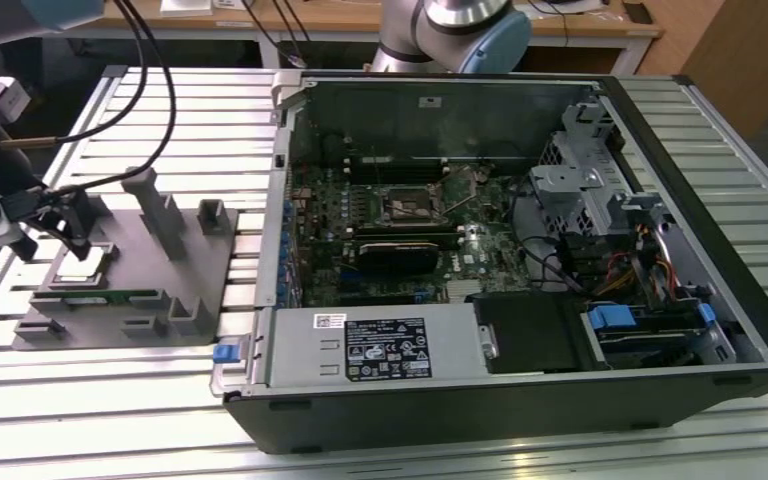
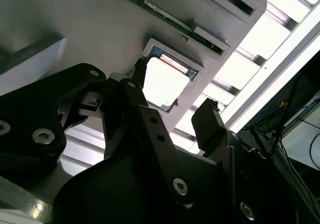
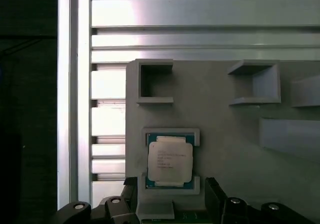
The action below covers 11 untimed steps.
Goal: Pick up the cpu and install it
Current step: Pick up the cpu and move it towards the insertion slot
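Black fingers (image 3: pixel 214 188) stood wide astride the cpu (image 3: pixel 170 160), which lay just below in a pocket at the tray's (image 3: pixel 225 129) edge.

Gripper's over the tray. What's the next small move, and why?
Probably lower straight down: the open gripper hangs above the cpu, a finger on each side, and the cpu lies flat in its pocket of the grey tray.

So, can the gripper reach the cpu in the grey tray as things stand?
Probably yes. The cpu lies uncovered in its recess of the grey tray, and the gripper hangs over it, open, one finger at each side. Nothing seems to stand between them.
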Motion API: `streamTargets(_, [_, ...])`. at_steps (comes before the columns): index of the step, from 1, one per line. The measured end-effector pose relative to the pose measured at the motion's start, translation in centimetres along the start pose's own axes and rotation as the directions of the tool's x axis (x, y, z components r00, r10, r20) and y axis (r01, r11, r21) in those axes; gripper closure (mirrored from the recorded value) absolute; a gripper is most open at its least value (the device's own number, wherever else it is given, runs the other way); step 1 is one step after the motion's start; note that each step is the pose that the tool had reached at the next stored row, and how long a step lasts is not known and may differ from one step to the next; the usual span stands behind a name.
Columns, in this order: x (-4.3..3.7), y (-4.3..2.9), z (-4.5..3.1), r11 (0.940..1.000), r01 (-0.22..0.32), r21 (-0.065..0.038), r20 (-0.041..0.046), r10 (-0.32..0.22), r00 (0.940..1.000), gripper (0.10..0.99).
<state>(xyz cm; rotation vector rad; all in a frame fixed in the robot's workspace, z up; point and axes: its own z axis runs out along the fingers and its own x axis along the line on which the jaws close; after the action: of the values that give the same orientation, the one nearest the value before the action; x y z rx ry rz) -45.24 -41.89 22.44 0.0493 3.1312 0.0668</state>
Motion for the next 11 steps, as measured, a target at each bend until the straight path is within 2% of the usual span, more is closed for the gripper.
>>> streamTargets(5, [-0.04, 0.15, 0.77, 1.0000, -0.001, 0.000, -0.0035, 0.001, 1.0000, 0.439])
streamTargets(11, [-0.04, 0.42, 1.73, 0.9995, -0.030, 0.001, -0.0024, 0.030, 0.9995, 0.439])
